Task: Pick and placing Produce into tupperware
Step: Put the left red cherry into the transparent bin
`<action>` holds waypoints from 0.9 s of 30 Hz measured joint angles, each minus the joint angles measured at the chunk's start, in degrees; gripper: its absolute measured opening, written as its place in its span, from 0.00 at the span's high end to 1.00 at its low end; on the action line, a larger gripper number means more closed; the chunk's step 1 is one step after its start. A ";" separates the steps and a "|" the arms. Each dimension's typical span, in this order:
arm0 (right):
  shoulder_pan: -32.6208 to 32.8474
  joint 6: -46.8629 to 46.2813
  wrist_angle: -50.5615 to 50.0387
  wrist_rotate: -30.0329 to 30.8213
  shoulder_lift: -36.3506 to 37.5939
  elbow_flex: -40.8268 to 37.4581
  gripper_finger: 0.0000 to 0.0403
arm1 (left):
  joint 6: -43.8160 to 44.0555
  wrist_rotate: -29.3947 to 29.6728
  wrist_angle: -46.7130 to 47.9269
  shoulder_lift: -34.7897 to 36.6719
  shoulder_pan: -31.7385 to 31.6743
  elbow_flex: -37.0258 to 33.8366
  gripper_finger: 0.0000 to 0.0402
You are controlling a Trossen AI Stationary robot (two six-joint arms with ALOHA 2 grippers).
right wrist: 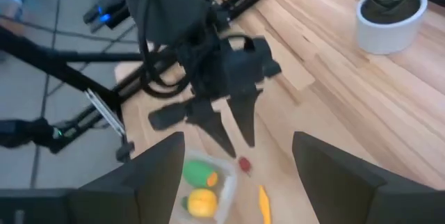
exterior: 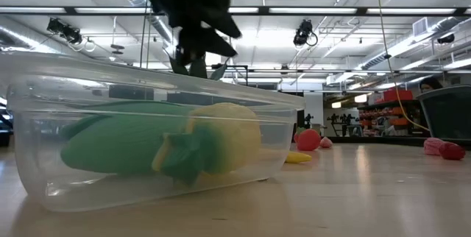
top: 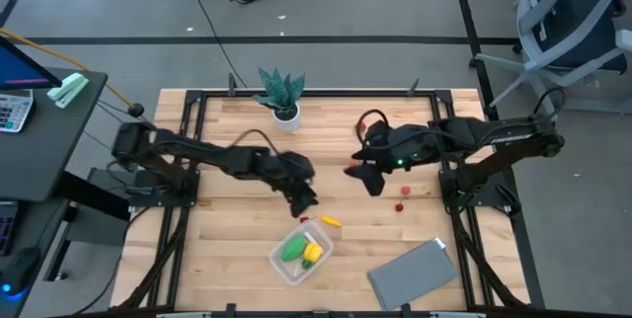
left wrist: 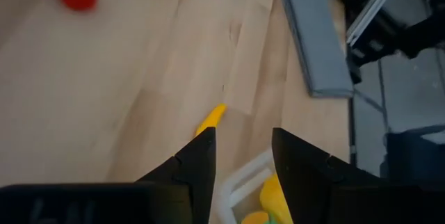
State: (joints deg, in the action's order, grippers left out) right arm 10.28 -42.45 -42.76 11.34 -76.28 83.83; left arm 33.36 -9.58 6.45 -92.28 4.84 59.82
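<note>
The clear tupperware [top: 301,252] rests flat on the table near its near edge and holds a green piece [exterior: 118,145] and a yellow piece [exterior: 224,138]. A yellow piece [top: 330,221] and a tiny red one [top: 304,220] lie just beyond the box. Two red pieces [top: 405,191] lie farther right. My left gripper [top: 304,201] hangs open over the box's far rim, which shows between its fingers [left wrist: 242,151]. It holds nothing. My right gripper [top: 373,185] is open and empty above the table's middle, left of the red pieces.
A flat grey sheet [top: 415,274] lies at the near right corner. A spiky green plant in a white pot [top: 283,101] stands at the far edge. Bare wood lies between the box and the table's left edge.
</note>
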 joint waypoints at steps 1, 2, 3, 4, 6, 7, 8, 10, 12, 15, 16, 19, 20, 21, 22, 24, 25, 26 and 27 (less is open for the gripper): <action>0.01 0.11 -0.53 -0.08 0.01 0.00 0.32 | 0.30 -0.02 0.10 -2.01 0.41 1.49 0.63; 0.04 0.21 -1.31 -0.15 -0.02 0.00 0.32 | 0.61 -0.02 0.31 -3.83 0.79 2.91 0.63; 0.04 0.21 -2.04 -0.17 -0.11 0.00 0.32 | 0.97 -0.02 1.47 -5.56 1.10 4.53 0.63; 0.02 0.26 -2.27 -0.14 -0.31 0.00 0.32 | 1.82 -0.03 3.30 -7.05 1.36 6.14 0.63; 0.00 0.56 -3.08 -0.14 -0.72 0.00 0.32 | 2.61 0.03 8.49 -10.08 1.88 9.63 0.63; 0.00 0.56 -3.72 -0.14 -0.96 0.00 0.32 | 2.66 0.09 11.73 -11.36 2.11 11.22 0.64; 0.00 0.58 -4.27 -0.16 -1.05 0.00 0.32 | 2.53 0.32 15.36 -12.61 2.41 12.70 0.64; 0.00 0.63 -5.37 -0.16 -1.06 0.00 0.32 | 0.97 2.11 20.55 -14.85 3.17 15.22 0.65; 0.00 0.63 -5.87 -0.16 -1.02 0.00 0.32 | -0.91 3.71 24.48 -16.55 3.79 16.91 0.65; 0.00 0.65 -6.18 -0.16 -0.95 0.00 0.31 | -2.51 4.02 24.46 -17.78 4.43 17.56 0.65; 0.00 0.65 -6.16 -0.16 -0.93 0.00 0.31 | -2.57 4.00 24.50 -17.76 4.60 17.56 0.64; 0.00 0.65 -6.21 -0.19 -0.93 0.00 0.31 | -2.56 4.43 24.24 -17.74 4.81 17.65 0.62; 0.00 0.65 -6.20 -0.16 -0.93 0.00 0.31 | -2.57 4.56 24.29 -17.70 4.81 17.63 0.62; 0.00 0.65 -6.18 -0.18 -0.93 0.00 0.31 | -2.56 4.59 24.28 -17.64 4.81 17.63 0.61; 0.00 0.65 -6.21 -0.16 -0.93 0.00 0.31 | -2.58 4.63 24.25 -17.56 4.81 17.63 0.61; 0.00 0.65 -6.18 -0.18 -0.93 0.00 0.31 | -2.58 4.63 24.23 -17.59 4.79 17.63 0.60; 0.00 0.65 -6.18 -0.17 -0.93 0.00 0.31 | -2.58 4.63 24.22 -17.81 4.80 17.63 0.59; 0.00 0.65 -6.18 -0.18 -0.93 0.00 0.31 | -2.58 4.63 24.26 -17.90 4.79 17.63 0.59; 0.00 0.63 -6.18 -0.19 -0.93 0.00 0.31 | -2.58 4.66 24.37 -17.98 4.81 17.61 0.58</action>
State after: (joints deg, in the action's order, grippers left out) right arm 10.28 -41.82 -48.95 11.16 -77.21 83.83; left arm 30.78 -4.93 30.82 -110.26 9.65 77.43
